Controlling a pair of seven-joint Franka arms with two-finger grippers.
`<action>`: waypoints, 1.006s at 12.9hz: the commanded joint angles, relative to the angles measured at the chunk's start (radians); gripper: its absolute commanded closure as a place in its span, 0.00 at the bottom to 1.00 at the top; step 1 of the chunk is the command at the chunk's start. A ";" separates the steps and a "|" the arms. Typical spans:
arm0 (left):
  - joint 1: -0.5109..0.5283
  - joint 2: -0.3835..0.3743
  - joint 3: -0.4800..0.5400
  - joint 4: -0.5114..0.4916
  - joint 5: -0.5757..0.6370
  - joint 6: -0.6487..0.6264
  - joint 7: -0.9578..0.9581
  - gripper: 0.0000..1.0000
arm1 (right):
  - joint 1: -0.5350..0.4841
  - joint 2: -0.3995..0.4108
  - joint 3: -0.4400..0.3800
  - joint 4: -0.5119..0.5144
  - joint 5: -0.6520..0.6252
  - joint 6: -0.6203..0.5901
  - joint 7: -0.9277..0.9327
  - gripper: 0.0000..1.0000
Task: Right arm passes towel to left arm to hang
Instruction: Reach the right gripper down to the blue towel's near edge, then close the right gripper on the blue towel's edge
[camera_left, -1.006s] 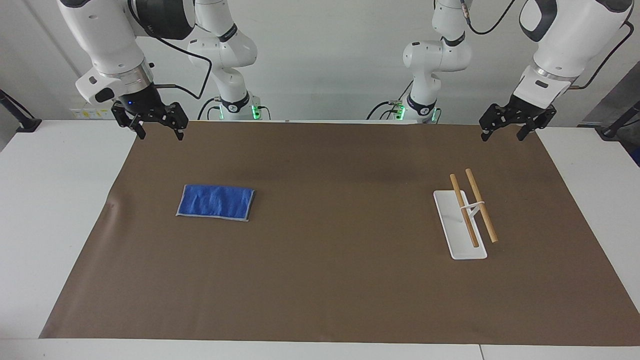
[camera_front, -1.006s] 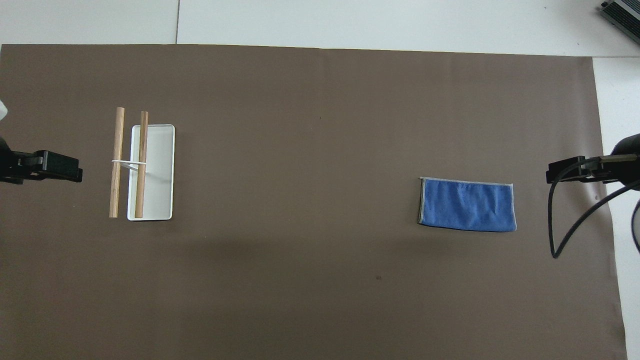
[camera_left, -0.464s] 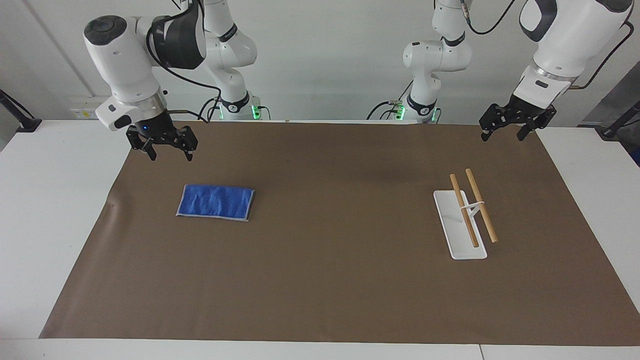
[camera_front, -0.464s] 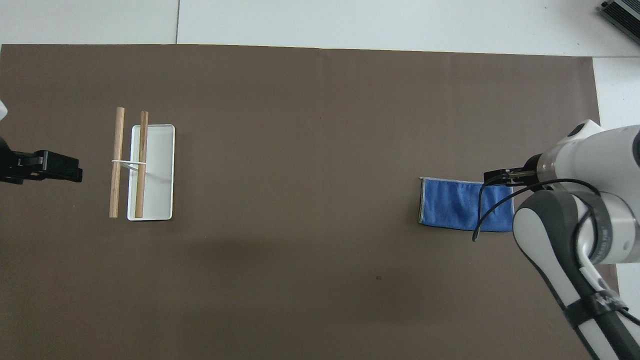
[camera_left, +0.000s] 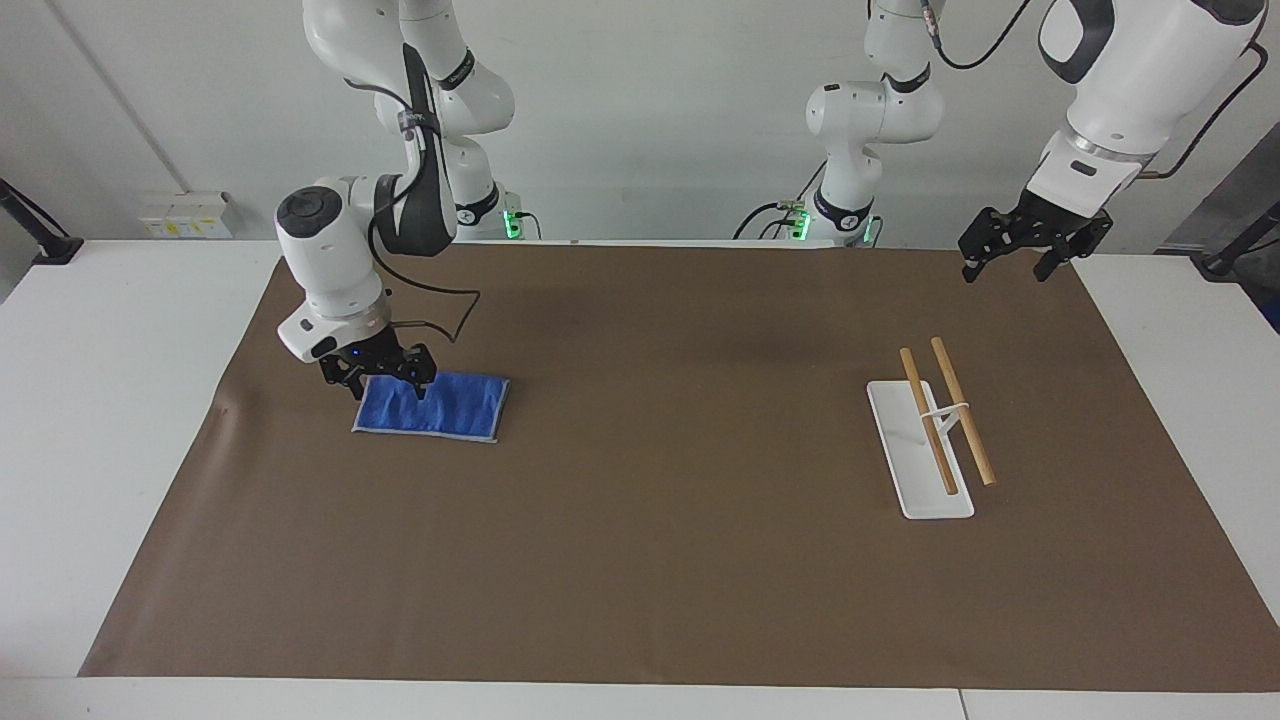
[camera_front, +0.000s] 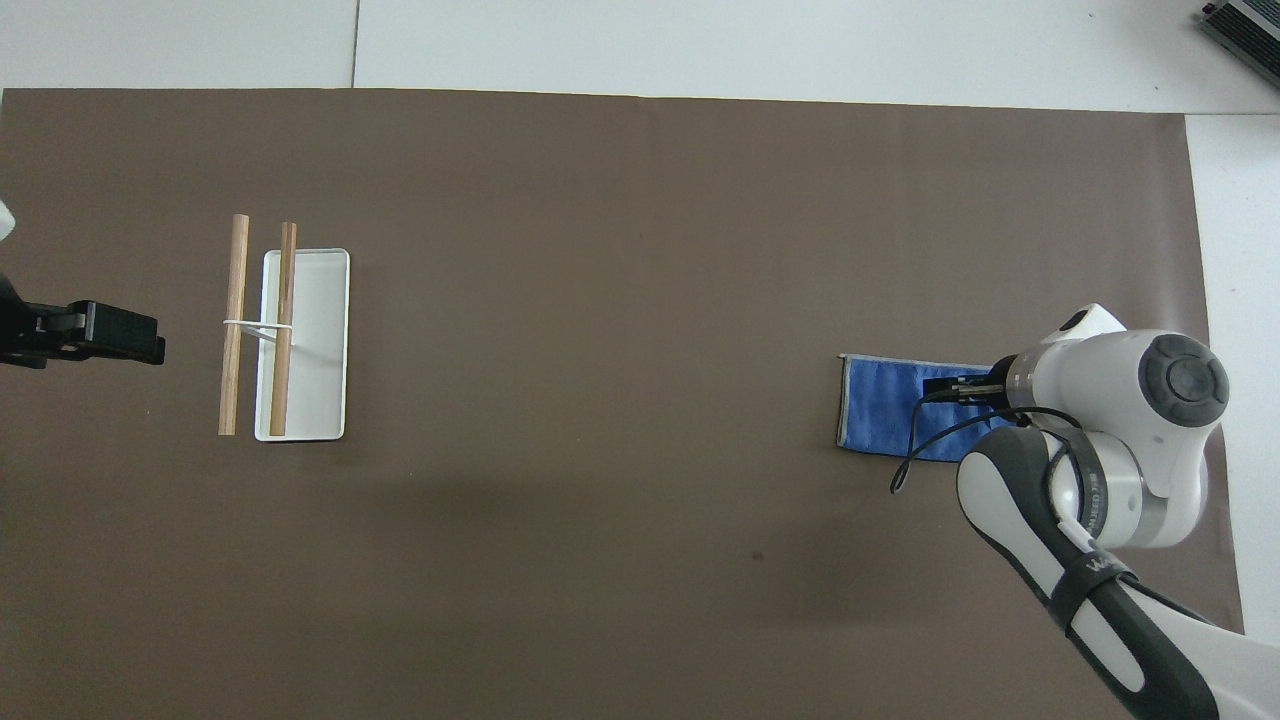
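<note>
Brown paper (camera_left: 640, 560) covers the table, with the towel (camera_left: 445, 408) lying flat toward the right arm's end and a white tray (camera_left: 915, 470) carrying two wooden bars (camera_left: 928, 432) toward the left arm's end. Right gripper (camera_left: 383, 385) is down at the towel's end, fingers spread, whether it touches the cloth I cannot tell. Left gripper (camera_left: 1012, 262) waits in the air over the paper's side, jaws apart and empty.

Nubby cloth towel (camera_left: 440, 405), matt paper mat (camera_left: 660, 580), wooden bars (camera_left: 962, 408), glossy white tray (camera_left: 905, 455).

right end effector (camera_left: 378, 380) lowered onto towel (camera_left: 450, 408)
</note>
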 joint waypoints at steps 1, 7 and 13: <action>-0.001 -0.023 0.001 -0.023 0.011 -0.006 0.003 0.00 | -0.033 0.000 0.005 -0.027 0.036 0.018 -0.060 0.00; -0.001 -0.023 0.001 -0.023 0.011 -0.004 0.003 0.00 | -0.033 0.027 0.005 -0.038 0.037 0.044 -0.047 0.00; -0.001 -0.023 0.001 -0.023 0.011 -0.006 0.003 0.00 | -0.030 0.028 0.005 -0.050 0.037 0.045 -0.048 0.35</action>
